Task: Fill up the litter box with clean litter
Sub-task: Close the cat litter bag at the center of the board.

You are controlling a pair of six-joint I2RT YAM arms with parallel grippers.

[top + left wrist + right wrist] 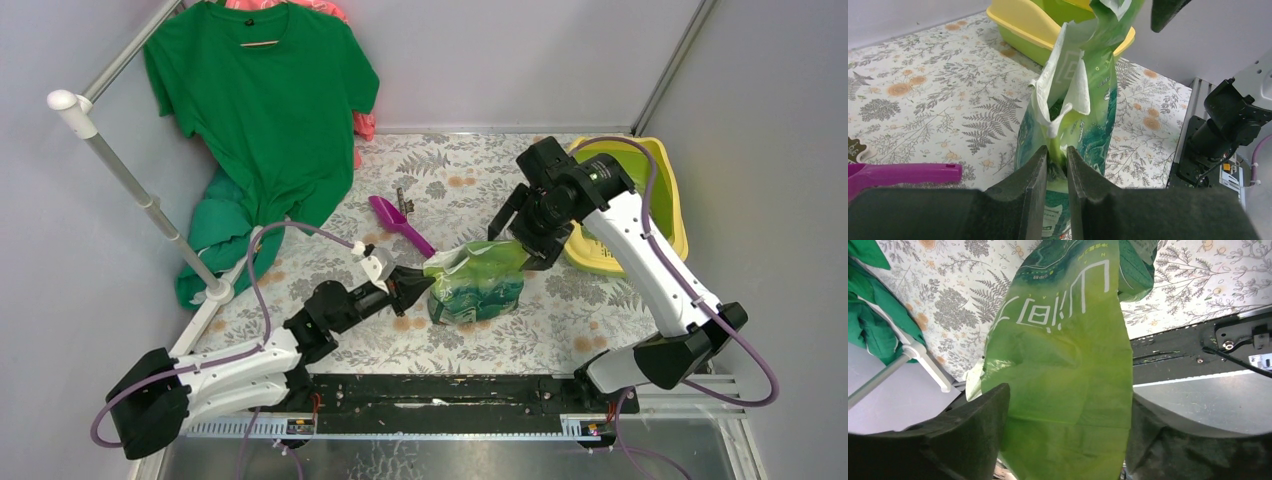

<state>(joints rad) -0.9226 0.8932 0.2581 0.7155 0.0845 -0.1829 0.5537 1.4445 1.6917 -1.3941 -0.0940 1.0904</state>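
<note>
A glossy green bag (478, 281) stands upright mid-table, its torn top toward the yellow litter box (668, 190) at the back right. My left gripper (418, 287) is shut on a fold of the bag's edge (1057, 161), fingers (1034, 175) pinching it from both sides. My right gripper (518, 243) hovers open over the bag's upper end. In the right wrist view the bag's light green flap (1063, 365) hangs between my wide-spread fingers (973, 430). The clean litter is hidden from view. The litter box (1018, 22) stands just behind the bag.
A purple scoop (400, 225) lies left of the bag, its handle (903, 174) beside my left fingers. A green T-shirt (265, 100) hangs on a white rack (140, 195) at the back left. The black rail (450, 390) borders the near edge.
</note>
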